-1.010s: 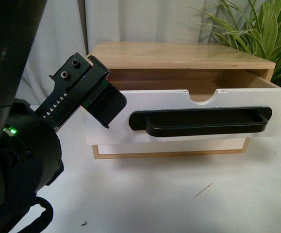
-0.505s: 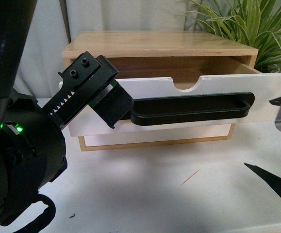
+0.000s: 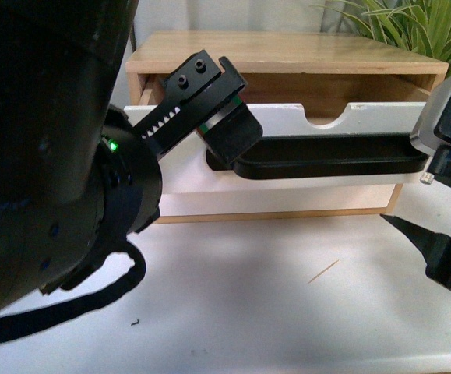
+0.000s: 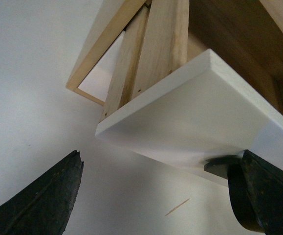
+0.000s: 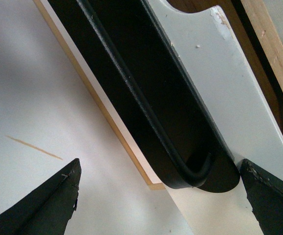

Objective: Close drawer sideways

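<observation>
A light wood box cabinet [image 3: 287, 58] stands on the white desk [image 3: 248, 312]. The wide white-fronted drawer [image 3: 365, 125], with a semicircular notch in its top edge and light wood sides, sits pulled partway out of the cabinet's upper opening, its front well forward of the cabinet's face. A long black bar handle [image 3: 326, 165] runs along that front. Below it, set in the cabinet, is a plain white drawer front [image 3: 272, 200] with no handle.

The left hand [image 4: 162, 155] is at the cabinet's left front corner, its fingers spread wide, and the drawer front's left end shows between them. One finger [image 4: 266, 196] lies just beside the handle's end; whether it touches cannot be told. This hand grips nothing. The right hand [image 5: 161, 164] is at the cabinet's right front corner, its fingers likewise spread wide with the handle's right end between them, clasping nothing.

A thin pale wooden sliver [image 3: 322, 272] lies on the desk in front of the cabinet. A green strap-leaved plant [image 3: 412, 27] stands behind the cabinet's right side.
</observation>
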